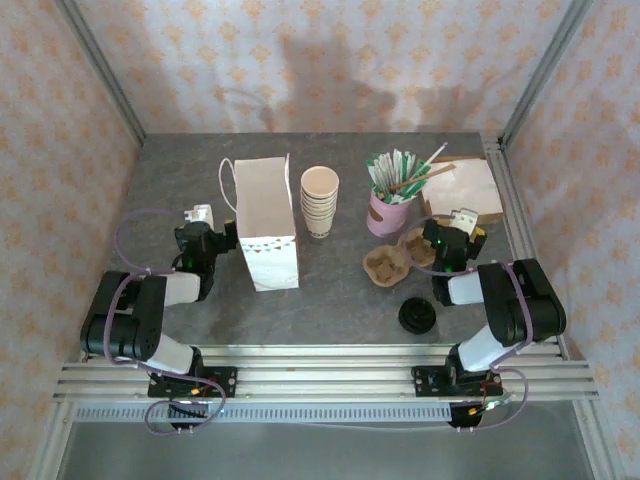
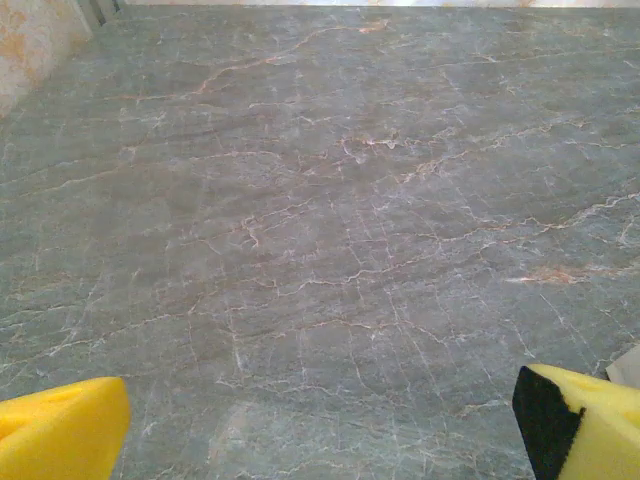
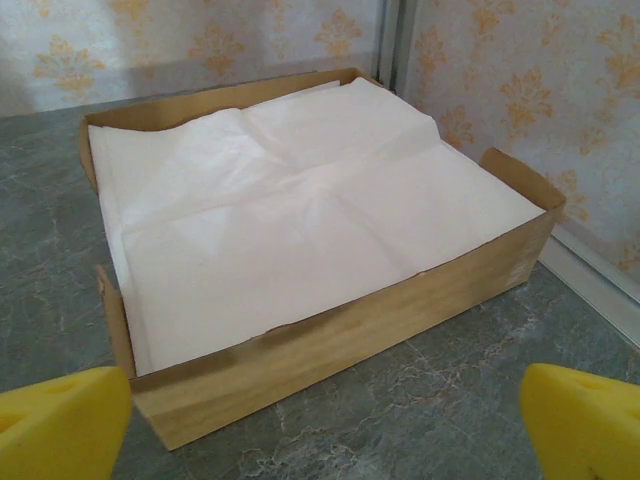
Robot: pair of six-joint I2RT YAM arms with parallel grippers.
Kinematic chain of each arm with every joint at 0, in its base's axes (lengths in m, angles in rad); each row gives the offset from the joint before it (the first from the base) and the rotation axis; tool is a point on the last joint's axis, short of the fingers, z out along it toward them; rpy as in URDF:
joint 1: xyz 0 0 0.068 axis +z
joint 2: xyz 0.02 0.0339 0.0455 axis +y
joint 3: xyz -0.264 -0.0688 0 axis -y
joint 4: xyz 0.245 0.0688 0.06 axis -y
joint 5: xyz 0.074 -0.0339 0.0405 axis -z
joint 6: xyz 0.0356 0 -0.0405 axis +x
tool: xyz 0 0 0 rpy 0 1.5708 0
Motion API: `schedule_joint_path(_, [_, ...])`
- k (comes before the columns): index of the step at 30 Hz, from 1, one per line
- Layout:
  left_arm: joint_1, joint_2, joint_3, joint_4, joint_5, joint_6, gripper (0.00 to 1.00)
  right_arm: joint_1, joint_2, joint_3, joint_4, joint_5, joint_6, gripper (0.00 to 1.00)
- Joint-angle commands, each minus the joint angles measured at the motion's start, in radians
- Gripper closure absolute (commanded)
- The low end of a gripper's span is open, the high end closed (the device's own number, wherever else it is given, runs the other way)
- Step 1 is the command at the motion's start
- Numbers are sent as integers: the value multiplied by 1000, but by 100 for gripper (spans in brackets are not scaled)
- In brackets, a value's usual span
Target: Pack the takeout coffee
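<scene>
The takeout coffee shows from above as a round black lid with a raised centre; its paper wall is hidden beneath. It appears upright, lid up, long axis vertical, on the grey table near the front edge, just left of the right arm. The right gripper faces a napkin tray with its fingers spread wide. The left gripper is equally spread over bare table.

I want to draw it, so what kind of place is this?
Probably a pretend coffee counter for robot practice: stacked paper cups, a white paper bag and a pink cup of stirrers.
</scene>
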Motion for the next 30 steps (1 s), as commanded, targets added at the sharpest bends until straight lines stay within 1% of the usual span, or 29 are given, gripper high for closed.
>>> schedule_joint_path(1, [-8, 14, 23, 27, -23, 9, 0, -5, -3, 14, -11, -4, 17, 1])
schedule_joint_path(24, [-7, 13, 24, 25, -23, 9, 0, -5, -7, 9, -5, -3, 16, 1])
schedule_joint_path(25, [-9, 15, 25, 24, -23, 8, 0, -4, -23, -3, 12, -8, 9, 1])
schedule_joint_path(27, [-7, 10, 22, 33, -26, 6, 0, -1, -105, -34, -2, -14, 6, 1])
schedule_joint_path(29, [-7, -56, 32, -46, -102, -28, 0, 1, -247, -44, -126, 8, 33, 1])
schedule_joint_path(30, [-7, -119, 42, -127, -136, -38, 0, 0, -332, -29, -251, 16, 51, 1])
